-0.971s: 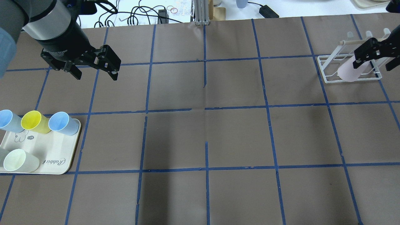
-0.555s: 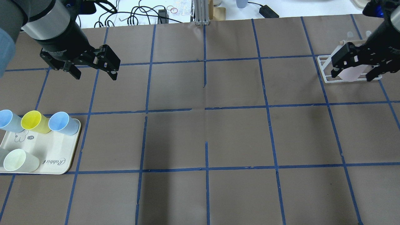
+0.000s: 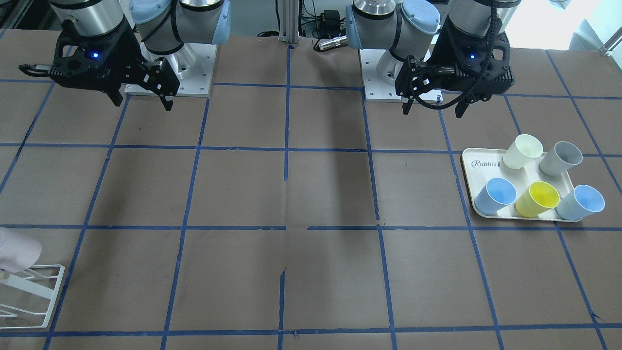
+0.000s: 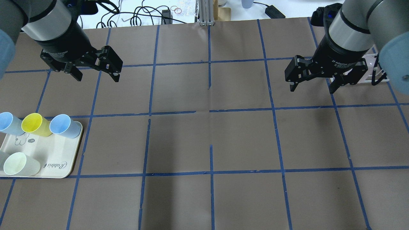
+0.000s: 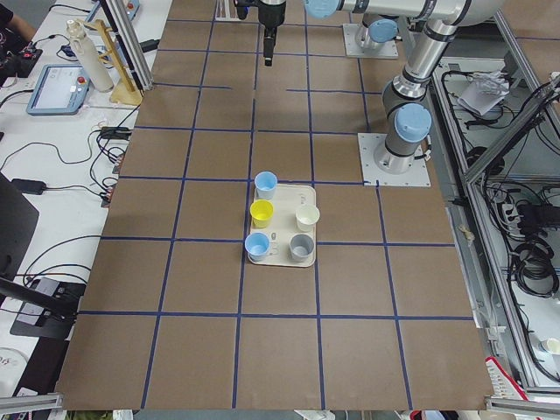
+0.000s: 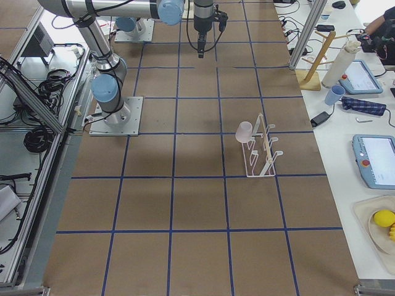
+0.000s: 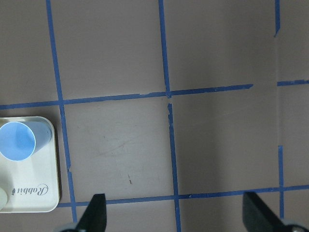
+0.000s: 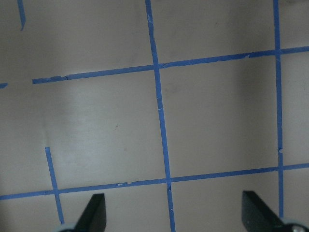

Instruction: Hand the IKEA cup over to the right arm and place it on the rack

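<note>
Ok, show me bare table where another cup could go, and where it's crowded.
Bare: the whole middle of the table, between the tray and the rack. Crowded: the tray, carrying five cups, and the rack end holding the IKEA cup.

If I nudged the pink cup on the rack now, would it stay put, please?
Probably not firmly: the cup sits tilted at the end of the rack, with nothing gripping it, so a nudge might slide it off. It looks like thin plastic, likely light and not fragile. Being round and tapered, it would probably roll if it fell.
</note>
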You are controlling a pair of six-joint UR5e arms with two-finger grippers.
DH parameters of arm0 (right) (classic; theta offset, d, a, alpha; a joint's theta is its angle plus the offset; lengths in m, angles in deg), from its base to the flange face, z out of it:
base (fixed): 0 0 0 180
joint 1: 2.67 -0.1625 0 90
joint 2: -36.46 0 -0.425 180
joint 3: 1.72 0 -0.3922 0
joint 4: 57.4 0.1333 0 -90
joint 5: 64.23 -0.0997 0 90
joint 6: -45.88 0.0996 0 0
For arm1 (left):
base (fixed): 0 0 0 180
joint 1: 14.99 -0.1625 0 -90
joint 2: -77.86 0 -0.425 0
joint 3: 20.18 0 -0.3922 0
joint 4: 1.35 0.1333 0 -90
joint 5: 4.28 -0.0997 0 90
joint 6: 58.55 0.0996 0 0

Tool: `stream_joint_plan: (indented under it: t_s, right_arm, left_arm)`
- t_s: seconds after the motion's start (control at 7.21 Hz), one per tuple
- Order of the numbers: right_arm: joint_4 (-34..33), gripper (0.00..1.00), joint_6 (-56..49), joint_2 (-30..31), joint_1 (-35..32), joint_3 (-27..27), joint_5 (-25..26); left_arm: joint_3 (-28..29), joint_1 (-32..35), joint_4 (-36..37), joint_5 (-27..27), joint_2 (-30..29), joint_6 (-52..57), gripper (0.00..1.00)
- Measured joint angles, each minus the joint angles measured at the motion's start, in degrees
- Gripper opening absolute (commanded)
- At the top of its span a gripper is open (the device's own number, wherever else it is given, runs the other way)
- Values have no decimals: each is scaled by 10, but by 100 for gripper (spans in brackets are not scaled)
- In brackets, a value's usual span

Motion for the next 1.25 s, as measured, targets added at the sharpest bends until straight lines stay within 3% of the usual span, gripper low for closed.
stream_joint_plan:
  t_s: [0.42, 1.25]
  right_arm:
    - [14, 100, -3, 45, -5, 25, -5]
    - [24, 100, -5, 56, -4, 31, -3]
  left_arm:
    - [0, 1, 0, 2, 1, 0, 100]
    - [-2, 1, 0, 1, 1, 0, 100]
